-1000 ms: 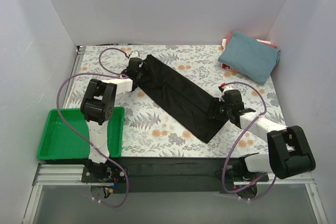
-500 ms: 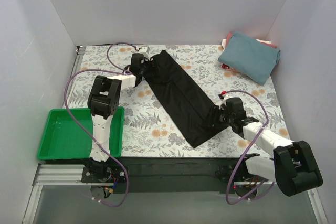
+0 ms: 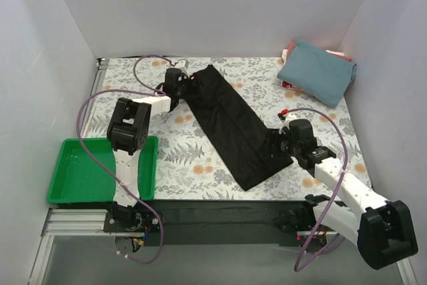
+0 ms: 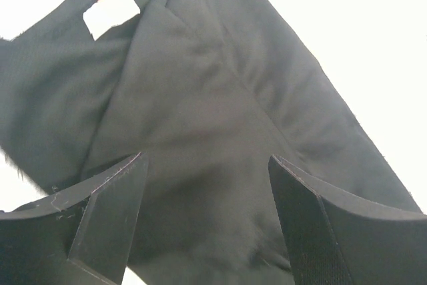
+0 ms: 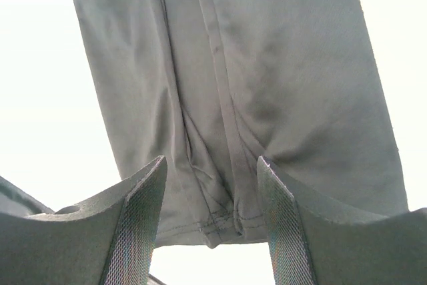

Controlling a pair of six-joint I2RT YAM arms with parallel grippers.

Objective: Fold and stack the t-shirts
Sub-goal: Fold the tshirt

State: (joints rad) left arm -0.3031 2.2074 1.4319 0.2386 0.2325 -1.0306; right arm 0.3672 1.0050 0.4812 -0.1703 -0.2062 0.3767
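Observation:
The black t-shirt (image 3: 233, 125) lies on the floral table as a long narrow folded strip, running diagonally from far left to near right. My left gripper (image 3: 180, 81) is at its far end, open, fingers astride the cloth (image 4: 207, 158); the pale neck label (image 4: 110, 10) shows beyond them. My right gripper (image 3: 283, 143) is at the near end, open, its fingers on either side of the stitched hem (image 5: 211, 161). A folded teal-blue t-shirt (image 3: 317, 71) lies at the back right on top of a red/pink one (image 3: 288, 50).
A green plastic tray (image 3: 73, 171) sits at the near left beside the left arm's base. White walls close in the table on three sides. Purple cables loop over both arms.
The black strip has swung: its far end moved right and its near end moved left towards the front edge. The right arm's elbow has dropped towards the near right.

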